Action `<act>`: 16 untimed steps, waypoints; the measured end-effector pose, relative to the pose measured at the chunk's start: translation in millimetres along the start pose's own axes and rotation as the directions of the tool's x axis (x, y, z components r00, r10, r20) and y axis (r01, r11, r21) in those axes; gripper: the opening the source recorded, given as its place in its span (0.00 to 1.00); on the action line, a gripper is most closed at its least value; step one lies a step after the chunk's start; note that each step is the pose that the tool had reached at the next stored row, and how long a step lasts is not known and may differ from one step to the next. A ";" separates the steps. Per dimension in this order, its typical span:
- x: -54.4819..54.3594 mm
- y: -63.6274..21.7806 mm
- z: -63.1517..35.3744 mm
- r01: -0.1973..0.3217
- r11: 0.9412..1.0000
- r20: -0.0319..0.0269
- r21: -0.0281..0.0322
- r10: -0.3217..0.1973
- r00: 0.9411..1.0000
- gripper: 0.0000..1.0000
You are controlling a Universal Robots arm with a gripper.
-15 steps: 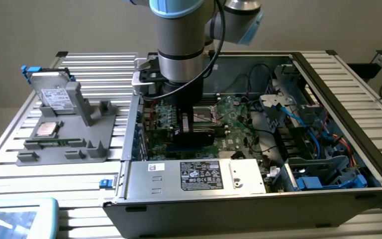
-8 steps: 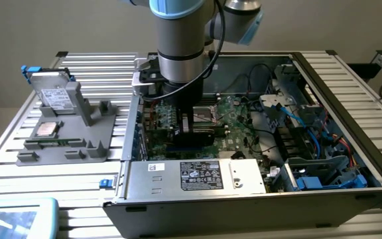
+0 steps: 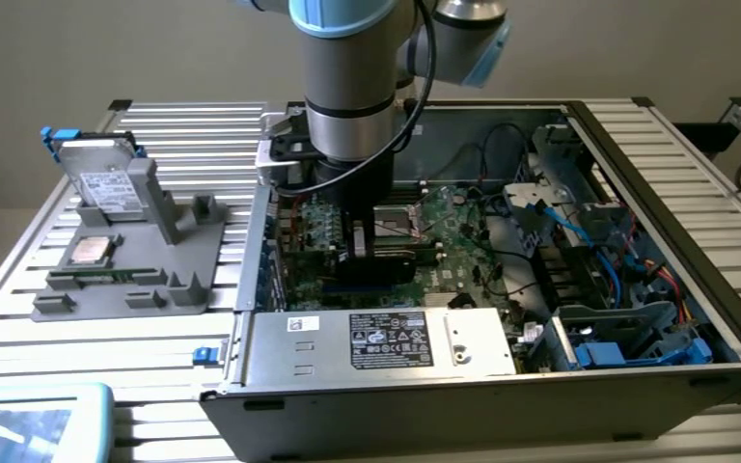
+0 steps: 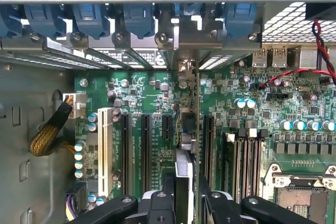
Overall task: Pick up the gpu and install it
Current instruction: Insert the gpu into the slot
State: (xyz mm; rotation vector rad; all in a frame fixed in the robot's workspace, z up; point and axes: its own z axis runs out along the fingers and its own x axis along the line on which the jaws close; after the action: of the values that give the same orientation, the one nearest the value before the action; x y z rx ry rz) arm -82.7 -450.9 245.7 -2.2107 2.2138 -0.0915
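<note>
Green-black gpu [image 4: 186, 148] stood edge-on over the motherboard [image 4: 147, 90], claw [image 4: 185, 196] clamped on it; pressing squarely would seat it best.

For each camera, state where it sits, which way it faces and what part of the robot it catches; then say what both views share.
Exterior view: off the arm, above the table, looking down into the open computer case; the arm shows.
Wrist view: on the wrist, facing down along the end effector, whose fingers flank the gpu.
Shared: the motherboard inside the case.
</note>
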 end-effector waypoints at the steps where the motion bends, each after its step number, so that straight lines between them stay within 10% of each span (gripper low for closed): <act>1: 0.0 0.0 0.0 0.000 1.000 0.000 0.000 0.000 1.000 0.27; 16: 0.0 0.1 0.9 0.000 1.000 0.000 0.003 0.000 1.000 0.27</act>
State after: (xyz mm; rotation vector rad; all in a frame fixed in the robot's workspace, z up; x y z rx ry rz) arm -82.7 -450.9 244.8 -2.2089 2.2121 -0.0949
